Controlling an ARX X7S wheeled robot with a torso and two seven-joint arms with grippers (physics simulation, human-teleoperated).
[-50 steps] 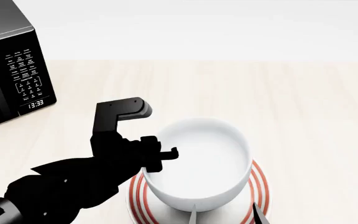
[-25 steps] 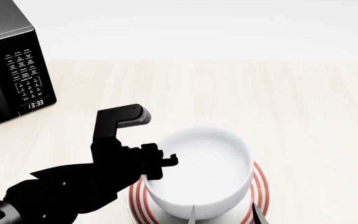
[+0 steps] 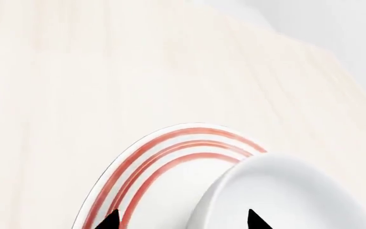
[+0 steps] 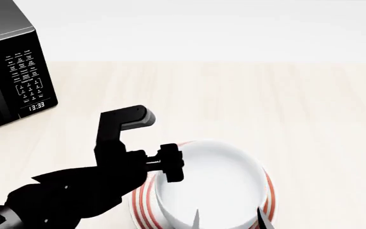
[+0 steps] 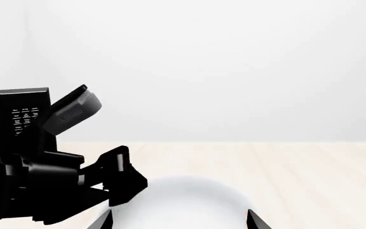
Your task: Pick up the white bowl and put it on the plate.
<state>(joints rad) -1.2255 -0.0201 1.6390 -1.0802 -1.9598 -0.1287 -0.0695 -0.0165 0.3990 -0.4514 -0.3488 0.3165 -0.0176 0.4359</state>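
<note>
The white bowl (image 4: pixel 209 183) sits low over the plate (image 4: pixel 143 198), near the surface's (image 4: pixel 297 105) near edge. The plate's red rings show as a wide crescent to the left of it and a thin one to the right. The left gripper (image 4: pixel 170 164) has its jaws open around the bowl's rim on the side nearest the black microwave (image 4: pixel 8 67), which stands at the far left corner. In the left wrist view the bowl (image 3: pixel 285 195) covers much of the plate (image 3: pixel 151 167), and no gap between the two is visible, so I judge the bowl to be seated or all but seated, though actual contact cannot be confirmed.

The step in hand is the release. To do it well, the bowl should settle fully before the arm rises, so it does not rock. The red crescent is much wider on the left than on the right, which suggests it is off centre to the right; a small nudge may be worth making. The jaws should stay open wide enough to clear the thick wall on both faces, and the arm should then rise straight up, since a sideways pull could drag the rim and slide the bowl further off centre.

Of the right gripper (image 5: pixel 177 220) only two dark fingertips show; whether its jaws are apart or together I cannot tell.
</note>
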